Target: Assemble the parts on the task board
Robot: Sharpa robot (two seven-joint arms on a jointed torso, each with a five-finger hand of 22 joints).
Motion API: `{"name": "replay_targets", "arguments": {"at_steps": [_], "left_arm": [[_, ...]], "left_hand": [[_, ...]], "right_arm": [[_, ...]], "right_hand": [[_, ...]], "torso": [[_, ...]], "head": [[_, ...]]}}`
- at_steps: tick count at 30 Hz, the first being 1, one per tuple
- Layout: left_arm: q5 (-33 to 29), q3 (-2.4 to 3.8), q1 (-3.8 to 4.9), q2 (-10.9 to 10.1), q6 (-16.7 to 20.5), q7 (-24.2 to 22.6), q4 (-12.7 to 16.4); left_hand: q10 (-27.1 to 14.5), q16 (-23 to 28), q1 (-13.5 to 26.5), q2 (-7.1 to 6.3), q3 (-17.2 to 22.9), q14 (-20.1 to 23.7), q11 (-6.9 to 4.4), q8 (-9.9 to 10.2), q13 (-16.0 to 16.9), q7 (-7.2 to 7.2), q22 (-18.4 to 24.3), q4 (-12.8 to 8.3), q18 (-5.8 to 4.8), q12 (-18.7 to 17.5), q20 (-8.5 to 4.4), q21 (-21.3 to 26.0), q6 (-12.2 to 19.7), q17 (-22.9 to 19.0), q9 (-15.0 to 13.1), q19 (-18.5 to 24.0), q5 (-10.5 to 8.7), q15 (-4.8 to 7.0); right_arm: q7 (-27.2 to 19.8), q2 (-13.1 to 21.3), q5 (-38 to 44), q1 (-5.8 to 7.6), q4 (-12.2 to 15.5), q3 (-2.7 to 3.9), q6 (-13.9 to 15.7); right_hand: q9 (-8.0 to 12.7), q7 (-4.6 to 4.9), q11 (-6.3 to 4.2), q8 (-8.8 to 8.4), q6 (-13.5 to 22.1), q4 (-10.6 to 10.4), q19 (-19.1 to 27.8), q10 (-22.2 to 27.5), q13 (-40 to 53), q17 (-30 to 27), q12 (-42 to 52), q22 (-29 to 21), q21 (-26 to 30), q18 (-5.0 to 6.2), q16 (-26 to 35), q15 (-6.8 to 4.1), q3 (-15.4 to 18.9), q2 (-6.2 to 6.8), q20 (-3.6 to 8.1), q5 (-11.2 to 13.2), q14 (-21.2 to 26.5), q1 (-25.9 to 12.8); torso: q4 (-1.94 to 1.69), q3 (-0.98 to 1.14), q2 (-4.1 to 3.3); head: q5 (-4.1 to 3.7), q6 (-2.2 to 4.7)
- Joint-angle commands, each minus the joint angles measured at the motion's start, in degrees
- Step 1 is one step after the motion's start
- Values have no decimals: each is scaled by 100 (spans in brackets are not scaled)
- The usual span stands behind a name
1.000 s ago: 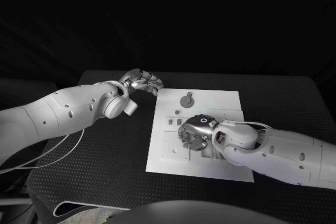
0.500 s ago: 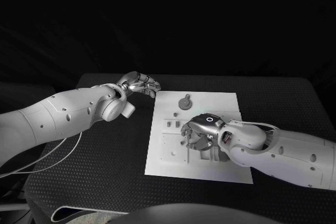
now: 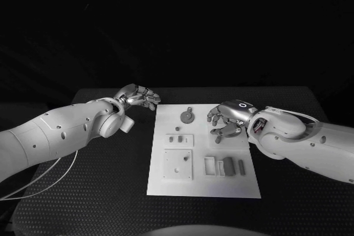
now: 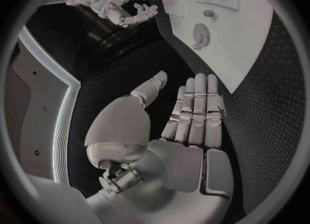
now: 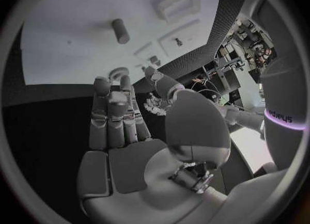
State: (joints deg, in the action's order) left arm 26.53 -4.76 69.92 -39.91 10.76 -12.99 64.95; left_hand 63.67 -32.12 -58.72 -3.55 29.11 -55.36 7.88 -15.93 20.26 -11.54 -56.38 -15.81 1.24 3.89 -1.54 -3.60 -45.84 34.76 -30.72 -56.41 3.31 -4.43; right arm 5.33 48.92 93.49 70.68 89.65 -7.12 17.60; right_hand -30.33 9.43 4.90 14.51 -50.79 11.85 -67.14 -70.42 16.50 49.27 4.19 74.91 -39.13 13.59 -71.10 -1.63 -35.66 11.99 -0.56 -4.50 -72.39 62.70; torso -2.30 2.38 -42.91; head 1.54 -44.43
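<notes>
Looking between picks: right hand (image 3: 227, 118) hovers spread and empty over the task board's (image 3: 203, 187) upper right. Grey parts (image 3: 228, 166) lie lower right of centre. Left hand (image 3: 137, 97), fingers straight and empty, upper left. Next probably reaching down for one.

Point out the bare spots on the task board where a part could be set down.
Free: the task board's near strip below the square block and the upright parts, and the far corner beside the round part. Crowded: the middle, around the small plate, and the patch under the right hand.
</notes>
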Motion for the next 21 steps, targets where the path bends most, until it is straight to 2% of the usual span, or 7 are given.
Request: {"name": "replay_targets", "arguments": {"at_steps": [1, 4, 8, 11, 15, 18, 21], "left_arm": [[1, 5, 6, 30, 17, -148, -32], [-2, 5, 5, 45, 14, -153, -62], [-7, 5, 2, 60, 18, -164, -93], [-12, 5, 0, 59, 12, -163, -101], [-13, 5, -3, 63, 4, -163, -115], [-13, 4, -3, 61, 1, -161, -117], [-13, 4, -3, 56, -1, -161, -122]], "left_hand": [[-34, 35, 43, -10, -25, -14, 2, -8, -5, -1, 6, 17, 44, 18, 40, -30, 26, 9, -9, 13, 3, -8], [-34, 38, 45, -10, -26, -13, 2, -9, -4, -1, 7, 18, 43, 18, 40, -30, 26, 11, -9, 14, 3, -9], [-34, 41, 46, -8, -27, -13, 2, -9, -4, -1, 8, 20, 43, 18, 41, -29, 26, 14, -10, 15, 3, -9], [-34, 43, 47, -7, -27, -13, 2, -10, -4, -1, 9, 20, 43, 18, 41, -29, 27, 16, -10, 15, 4, -9], [-34, 46, 49, -6, -28, -14, 2, -10, -4, -1, 10, 22, 42, 18, 41, -29, 27, 19, -10, 15, 4, -10], [-34, 48, 51, -4, -28, -14, 1, -10, -4, -1, 11, 24, 42, 18, 41, -29, 28, 21, -11, 15, 4, -10], [-34, 49, 52, -4, -28, -14, 1, -10, -4, -1, 12, 24, 42, 18, 41, -29, 28, 23, -11, 15, 4, -10]], "right_arm": [[-130, 108, -245, 28, -27, 34, 66], [-120, 187, -224, 40, -62, 41, -53], [-140, 199, -158, 40, -149, 39, -299], [-140, 168, -114, 38, -190, 36, -430], [-61, 103, 10, 0, -262, -20, -731], [-44, 92, 56, -55, -271, -58, -794], [-21, 77, 148, -119, -265, -64, -878]], "right_hand": [[7, 4, 6, 3, 31, 28, 4, 53, 11, 3, 3, 117, 29, 141, -18, 18, -16, 29, -1, -2, -44, 53], [17, -16, 23, -13, 71, 16, 16, 97, 8, -2, -16, 118, 33, 141, -9, 35, 2, 83, -13, -2, -39, 27], [72, -33, 188, -94, 249, -73, 106, 573, -126, -15, -66, 109, 87, 141, 33, 194, -22, 227, -55, -8, 56, -30], [96, -40, 231, -114, 307, -133, 127, 694, -184, -11, -59, 113, 95, 141, 25, 236, -40, 278, -71, -5, 84, -48], [106, -31, 243, -109, 316, -180, 133, 723, -214, -8, -45, 117, 94, 140, 12, 249, -45, 290, -76, -3, 93, -65], [107, -23, 245, -98, 307, -209, 136, 718, -224, -8, -35, 119, 93, 141, 8, 251, -47, 293, -78, -2, 97, -77], [108, -24, 246, -90, 299, -222, 140, 715, -230, -8, -31, 120, 93, 141, 5, 252, -47, 300, -79, -2, 100, -81]], "torso": [[26, 0, 22], [37, 2, 34], [29, 3, 29], [27, 1, 25], [28, 1, 17], [17, -5, 16], [12, -6, 13]], "head": [[-50, 57], [-54, 81], [-68, 116], [-70, 113], [-76, 113], [-73, 104], [-74, 96]]}}
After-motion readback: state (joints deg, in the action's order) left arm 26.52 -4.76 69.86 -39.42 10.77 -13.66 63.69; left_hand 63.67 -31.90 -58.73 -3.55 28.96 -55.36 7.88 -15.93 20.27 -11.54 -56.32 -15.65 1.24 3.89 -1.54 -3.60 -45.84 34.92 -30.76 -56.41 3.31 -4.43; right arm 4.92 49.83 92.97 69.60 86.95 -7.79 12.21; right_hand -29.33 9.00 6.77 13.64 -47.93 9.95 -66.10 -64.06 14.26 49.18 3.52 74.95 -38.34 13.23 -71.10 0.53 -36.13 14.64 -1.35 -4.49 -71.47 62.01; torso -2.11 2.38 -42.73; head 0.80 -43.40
